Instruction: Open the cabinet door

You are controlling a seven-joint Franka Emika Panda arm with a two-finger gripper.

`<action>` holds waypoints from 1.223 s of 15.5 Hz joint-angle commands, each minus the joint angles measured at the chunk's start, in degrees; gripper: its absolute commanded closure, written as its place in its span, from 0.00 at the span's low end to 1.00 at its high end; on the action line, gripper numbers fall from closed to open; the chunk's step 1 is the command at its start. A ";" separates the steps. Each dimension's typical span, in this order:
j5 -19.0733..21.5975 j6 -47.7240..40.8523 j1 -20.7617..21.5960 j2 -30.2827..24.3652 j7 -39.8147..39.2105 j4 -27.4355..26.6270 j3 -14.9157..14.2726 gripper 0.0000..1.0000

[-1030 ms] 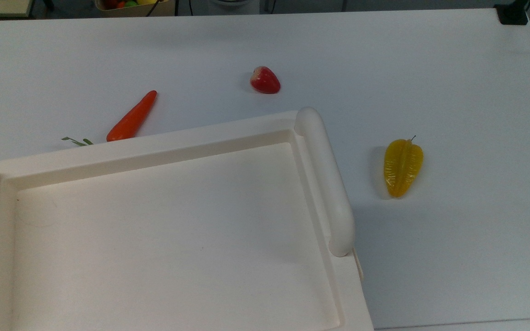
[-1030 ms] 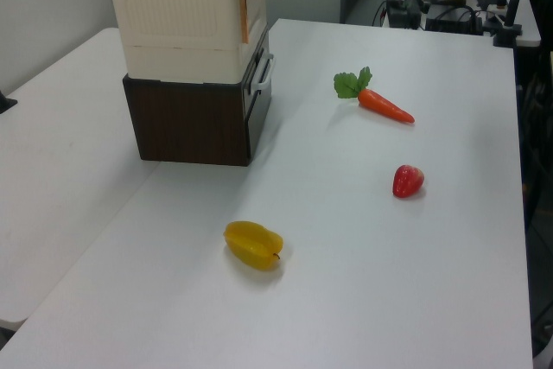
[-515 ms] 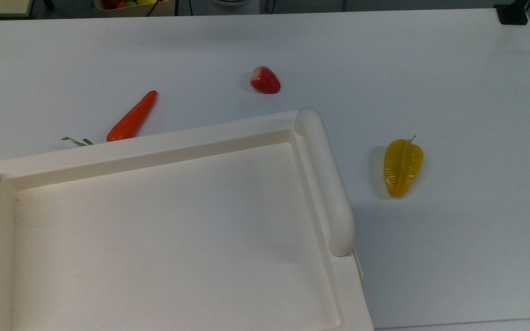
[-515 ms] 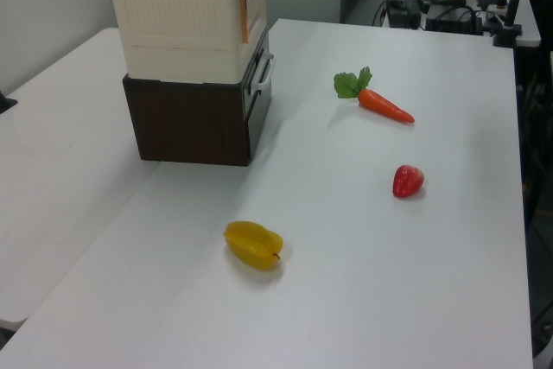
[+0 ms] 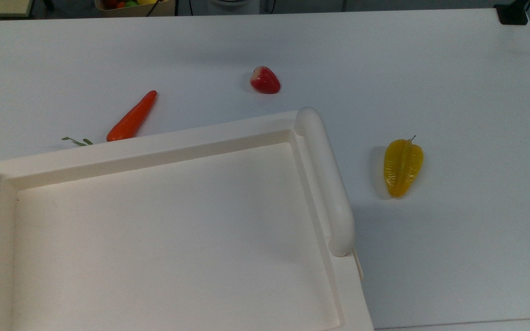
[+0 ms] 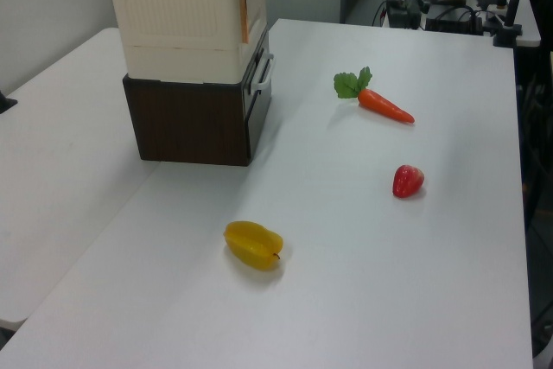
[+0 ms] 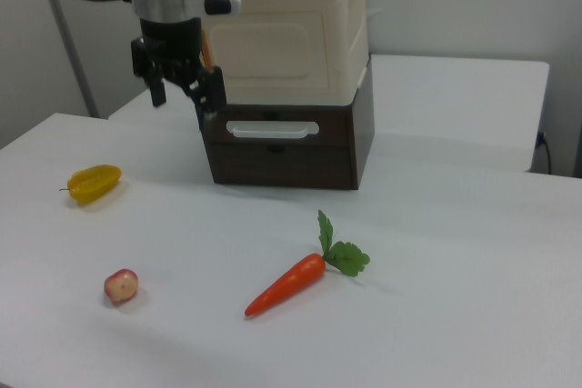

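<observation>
Gripper: upper left of the right view, fingers apart, holding nothing, high above the table, well away from the cabinet.
Cabinet: cream unit stacked on a dark brown base.
Cabinet door: front panel, flush, closed.
Carrot: on table in front.

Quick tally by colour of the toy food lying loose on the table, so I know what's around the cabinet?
Orange: 1, the carrot
Red: 1, the strawberry
Yellow: 1, the star fruit
Total: 3, all lying apart from each other on the white table
</observation>
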 commanded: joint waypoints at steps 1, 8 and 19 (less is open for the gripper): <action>3.33 9.15 1.81 1.83 0.01 1.43 2.09 0.00; 3.68 28.40 11.30 6.84 2.74 1.87 1.65 0.00; -1.85 53.45 19.31 20.99 6.24 9.17 0.34 0.32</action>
